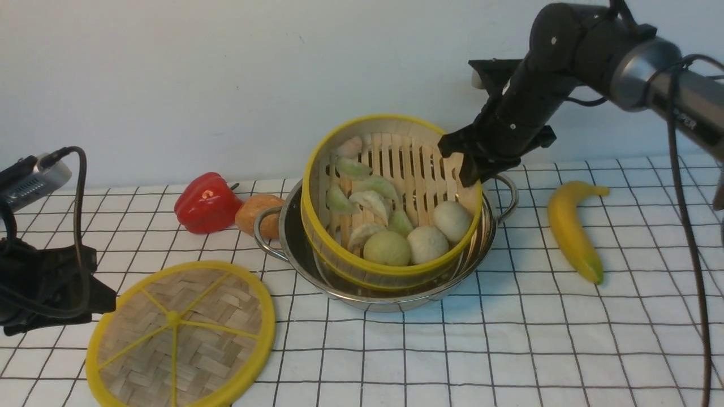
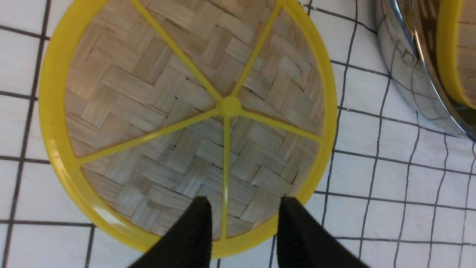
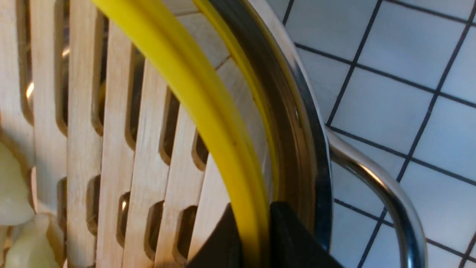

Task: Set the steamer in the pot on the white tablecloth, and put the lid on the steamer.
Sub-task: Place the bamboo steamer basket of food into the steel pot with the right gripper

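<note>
Pot [image 1: 390, 301]: shiny steel, wide, shallow, loop handles; floor hidden beneath steamer [image 1: 407, 164].
Tan round item [image 1: 254, 209]: possibly an orange, partly hidden behind pot handle, touching red pepper [image 1: 206, 203].
Steamer: round bamboo, yellow rim, slatted floor, pale buns and dumplings; tilted, near edge down inside pot, far right edge raised.
Right claw [image 1: 470, 169]: black, clamped on steamer's yellow rim.
Lid [image 1: 181, 333]: flat woven disc, yellow spokes and knob, lying on white tablecloth [image 1: 509, 350], front-left of pot, apart.
Left claw [image 2: 243, 204]: fingers spread over lid's edge, straddling one spoke; contact unclear.
Banana [image 1: 571, 229]: smooth, curved, right of pot.
</note>
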Available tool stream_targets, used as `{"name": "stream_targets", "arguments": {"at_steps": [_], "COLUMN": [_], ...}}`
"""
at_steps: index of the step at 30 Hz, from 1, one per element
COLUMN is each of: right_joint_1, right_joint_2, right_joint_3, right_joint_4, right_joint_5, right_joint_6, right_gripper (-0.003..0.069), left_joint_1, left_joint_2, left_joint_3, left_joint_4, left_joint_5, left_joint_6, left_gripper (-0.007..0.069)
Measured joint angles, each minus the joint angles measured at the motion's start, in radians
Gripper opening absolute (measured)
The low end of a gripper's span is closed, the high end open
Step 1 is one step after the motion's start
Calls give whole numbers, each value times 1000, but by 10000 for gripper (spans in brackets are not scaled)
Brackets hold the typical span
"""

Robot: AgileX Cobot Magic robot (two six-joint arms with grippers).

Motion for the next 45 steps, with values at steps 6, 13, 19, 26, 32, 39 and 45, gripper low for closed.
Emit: {"name": "stream_targets", "arguments": {"at_steps": [6,13,19,26,32,39,45], "right_joint_1": [0,0,0,0,0,0,0], "right_joint_2": [32,38,38,40,54,60,60], "right_joint_3": [-1,-1,-1,-1,-2,-2,-3], "right_joint_4": [27,36,36,25,23,30,43], "right_joint_5": [-1,-1,-1,-1,-4,-8,-10], "right_joint_6": [0,-4,-4,-4,-3,3,3], "right_gripper": [85,85,85,85,85,85,121], "left_joint_1": [0,0,0,0,0,0,0], "left_joint_2": [0,0,0,0,0,0,0], "left_joint_3": [0,0,0,0,0,0,0], "left_joint_4": [0,0,0,0,0,0,0], "left_joint_5": [0,0,0,0,0,0,0], "left_joint_6": [0,0,2,3,3,3,3], "left_gripper": [243,243,243,243,243,243,243]}}
